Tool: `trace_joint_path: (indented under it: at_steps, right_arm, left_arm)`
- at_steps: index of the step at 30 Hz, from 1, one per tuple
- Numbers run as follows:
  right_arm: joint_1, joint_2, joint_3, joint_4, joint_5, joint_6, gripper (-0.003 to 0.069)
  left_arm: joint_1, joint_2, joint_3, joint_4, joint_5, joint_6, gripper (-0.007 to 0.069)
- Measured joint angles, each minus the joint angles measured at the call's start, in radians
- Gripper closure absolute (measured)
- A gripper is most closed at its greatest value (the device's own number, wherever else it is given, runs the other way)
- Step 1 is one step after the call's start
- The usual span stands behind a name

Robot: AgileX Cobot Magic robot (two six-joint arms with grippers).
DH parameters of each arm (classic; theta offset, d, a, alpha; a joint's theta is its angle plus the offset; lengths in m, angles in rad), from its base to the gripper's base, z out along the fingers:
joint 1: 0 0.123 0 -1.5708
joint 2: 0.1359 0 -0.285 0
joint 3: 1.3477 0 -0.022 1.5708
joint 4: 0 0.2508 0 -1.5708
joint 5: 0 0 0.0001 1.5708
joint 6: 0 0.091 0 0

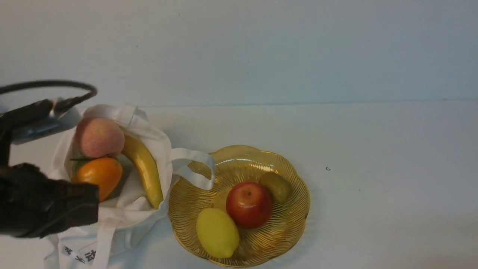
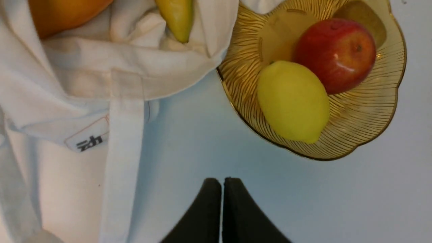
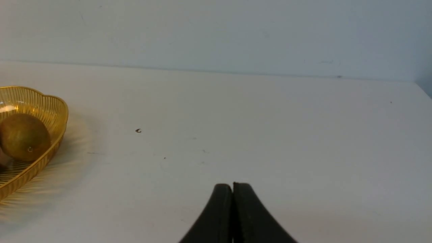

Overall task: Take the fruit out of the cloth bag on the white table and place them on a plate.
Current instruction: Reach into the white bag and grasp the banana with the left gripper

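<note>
The white cloth bag (image 1: 130,209) lies open at the left of the white table (image 1: 373,168). In it are a pink peach (image 1: 99,137), an orange oval fruit (image 1: 98,175) and a yellow banana (image 1: 144,168). The amber ribbed plate (image 1: 295,209) beside it holds a red apple (image 1: 249,204), a yellow lemon (image 1: 217,232) and a brownish-green fruit (image 1: 276,186). One bag strap (image 1: 194,168) lies over the plate's rim. My left gripper (image 2: 222,180) is shut and empty above the table, near the bag (image 2: 101,84) and plate (image 2: 371,135). My right gripper (image 3: 232,185) is shut and empty over bare table, right of the plate (image 3: 50,111).
The left arm's dark body (image 1: 37,205) and its cable (image 1: 56,84) cover the bag's left side in the front view. A pale wall stands behind the table. A tiny dark speck (image 1: 328,169) lies right of the plate.
</note>
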Motion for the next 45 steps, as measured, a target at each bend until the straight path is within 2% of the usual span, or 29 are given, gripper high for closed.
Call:
trace_joint_path:
  at_steps: [2, 5, 7, 8, 9, 15, 19, 32, 45]
  right_arm:
    - [0.0, 0.0, 0.0, 0.0, 0.0, 0.0, 0.0674]
    - [0.0, 0.0, 0.0, 0.0, 0.0, 0.0, 0.0674]
    - [0.0, 0.0, 0.0, 0.0, 0.0, 0.0, 0.0674]
    - [0.0, 0.0, 0.0, 0.0, 0.0, 0.0, 0.0674]
    - [0.0, 0.0, 0.0, 0.0, 0.0, 0.0, 0.0674]
    - [0.0, 0.0, 0.0, 0.0, 0.0, 0.0, 0.0674]
    - [0.0, 0.0, 0.0, 0.0, 0.0, 0.0, 0.0674]
    - [0.0, 0.0, 0.0, 0.0, 0.0, 0.0, 0.0674]
    - [0.0, 0.0, 0.0, 0.0, 0.0, 0.0, 0.0674]
  left_arm:
    - [-0.013, 0.135, -0.06, -0.063, -0.001, 0.067, 0.0606]
    - [-0.039, 0.206, -0.085, -0.076, -0.02, 0.089, 0.0575]
    - [-0.069, 0.277, -0.11, -0.078, -0.048, 0.099, 0.0533]
    - [-0.091, 0.339, -0.13, -0.078, -0.079, 0.101, 0.0487]
    - [-0.093, 0.344, -0.133, -0.078, -0.082, 0.101, 0.0481]
    - [-0.108, 0.46, -0.152, -0.037, -0.234, 0.102, 0.0303]
    - [-0.108, 0.517, -0.153, -0.007, -0.321, 0.103, 0.0247]
    - [-0.11, 0.675, -0.155, 0.004, -0.5, 0.103, 0.0232]
    - [-0.111, 0.744, -0.16, 0.026, -0.516, 0.105, 0.0232]
